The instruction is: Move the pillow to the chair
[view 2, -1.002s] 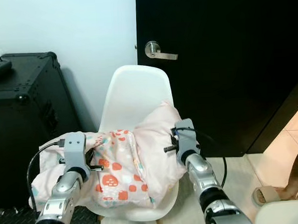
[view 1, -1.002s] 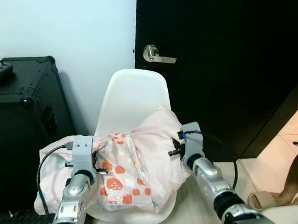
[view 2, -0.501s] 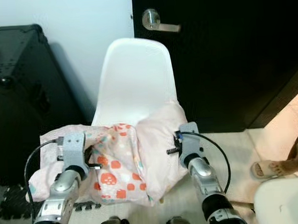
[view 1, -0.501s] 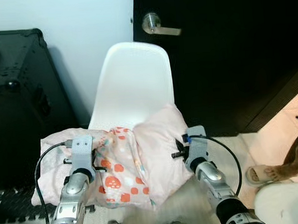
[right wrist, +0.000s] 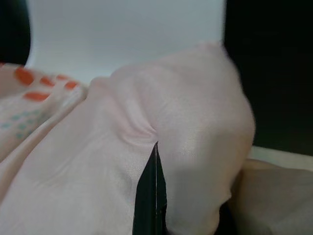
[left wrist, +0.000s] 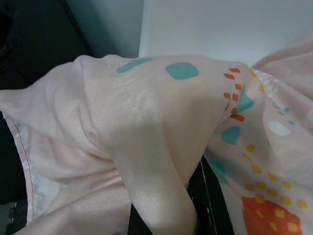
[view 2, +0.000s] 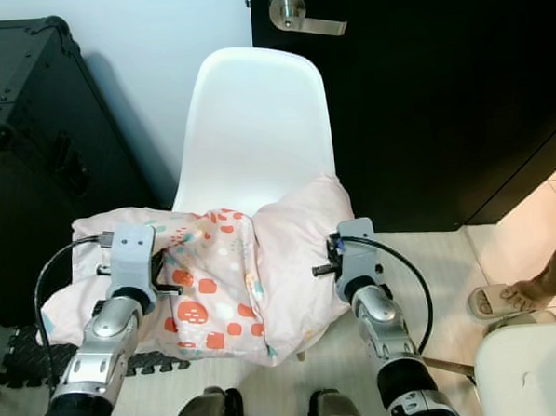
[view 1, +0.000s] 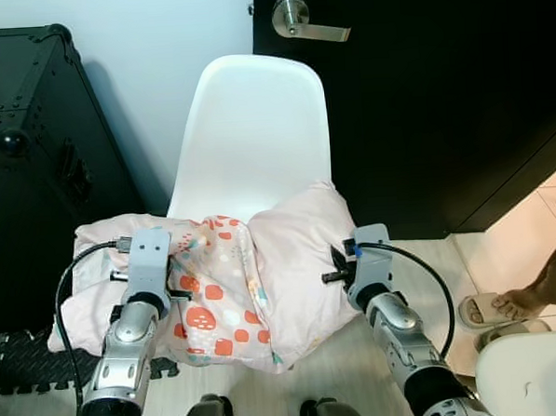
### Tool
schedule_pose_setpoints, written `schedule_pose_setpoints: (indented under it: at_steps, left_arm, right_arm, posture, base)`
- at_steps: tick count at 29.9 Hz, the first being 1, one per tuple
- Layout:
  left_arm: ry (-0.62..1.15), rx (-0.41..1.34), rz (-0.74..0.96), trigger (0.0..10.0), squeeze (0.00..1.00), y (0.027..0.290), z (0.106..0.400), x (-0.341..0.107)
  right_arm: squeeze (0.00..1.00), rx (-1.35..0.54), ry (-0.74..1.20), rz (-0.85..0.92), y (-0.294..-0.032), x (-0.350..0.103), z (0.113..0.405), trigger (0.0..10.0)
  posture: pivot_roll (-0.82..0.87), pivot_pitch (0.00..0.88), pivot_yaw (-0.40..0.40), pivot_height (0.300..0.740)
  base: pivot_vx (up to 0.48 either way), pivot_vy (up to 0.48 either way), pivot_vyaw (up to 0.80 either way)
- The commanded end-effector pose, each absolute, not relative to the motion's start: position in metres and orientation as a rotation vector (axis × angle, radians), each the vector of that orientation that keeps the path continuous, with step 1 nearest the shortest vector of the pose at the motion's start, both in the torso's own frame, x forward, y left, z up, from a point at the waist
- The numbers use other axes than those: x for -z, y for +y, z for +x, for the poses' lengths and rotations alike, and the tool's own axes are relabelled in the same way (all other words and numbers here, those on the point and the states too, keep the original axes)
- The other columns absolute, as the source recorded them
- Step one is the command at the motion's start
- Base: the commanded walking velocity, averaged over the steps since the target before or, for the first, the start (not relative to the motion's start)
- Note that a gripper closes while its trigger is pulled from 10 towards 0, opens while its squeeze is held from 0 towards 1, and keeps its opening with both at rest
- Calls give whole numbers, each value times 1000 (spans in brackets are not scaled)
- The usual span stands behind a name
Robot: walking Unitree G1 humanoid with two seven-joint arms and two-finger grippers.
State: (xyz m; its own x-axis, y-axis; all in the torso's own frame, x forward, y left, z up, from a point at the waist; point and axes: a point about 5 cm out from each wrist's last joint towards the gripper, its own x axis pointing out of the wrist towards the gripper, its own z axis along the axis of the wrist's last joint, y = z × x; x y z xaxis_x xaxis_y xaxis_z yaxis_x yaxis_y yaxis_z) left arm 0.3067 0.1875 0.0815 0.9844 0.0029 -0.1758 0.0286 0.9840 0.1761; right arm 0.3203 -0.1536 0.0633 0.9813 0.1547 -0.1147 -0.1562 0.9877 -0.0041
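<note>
Placement was the step I had in hand: I held the pillow (view 1: 235, 285) between my two arms, directly in front of the white chair (view 1: 255, 125), whose seat lay just behind and partly under the bundle. From the head views I could not tell whether the pillow's far edge already touched the seat or hung just above it; the near part certainly sagged in the air over the floor, short of my own feet.

My left hand (view 1: 175, 290) was buried in the patterned side of the pillow, the part with orange and teal shapes. In the left wrist view the fabric was bunched and draped over one black finger (left wrist: 208, 205), so I judged that hand clenched on a fold of cloth.

My right hand (right wrist: 152, 193) had the plain pink side. There the two black fingers (right wrist: 149, 196) lay pressed together with the cloth puckered into creases at their tips, which read as a pinch on the pillow's cover.

What the next move called for, as I judged it, was a short carry forward and down so that the bulk of the pillow came over the middle of the seat, against the backrest, before either hand let go. Released where it was, the drooping near half would likely have dragged the whole thing off the front edge.
</note>
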Motion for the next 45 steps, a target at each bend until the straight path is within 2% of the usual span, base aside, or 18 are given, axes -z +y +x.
schedule_pose_setpoints:
  at_steps: [1, 5, 14, 26, 45]
  left_arm:
    - [98, 44, 195, 10000, 0, 182, 313, -97]
    - [79, 59, 192, 10000, 0, 178, 315, -102]
    - [54, 157, 251, 10000, 0, 159, 316, -107]
    - [56, 149, 259, 10000, 0, 162, 317, -108]
    - [105, 85, 251, 10000, 0, 174, 316, -100]
  right_arm:
    - [0, -91, 23, -19, -164, -79, 325, 10000]
    - [0, -78, 45, -8, -168, -78, 327, 10000]
    - [0, -98, 57, 1, -162, -74, 322, 10000]
    - [0, -115, 85, 2, -160, -70, 321, 10000]
    - [0, -160, 111, 1, -157, -68, 321, 10000]
  posture:
    - [-11, 230, -66, 699]
    - [-10, 223, -66, 699]
    - [-1, 204, -62, 669]
    - [-4, 201, -67, 629]
    - [-10, 214, -82, 629]
  base:
    - [0, 0, 0]
    - [0, 0, 0]
    - [0, 0, 0]
    - [0, 0, 0]
    - [0, 0, 0]
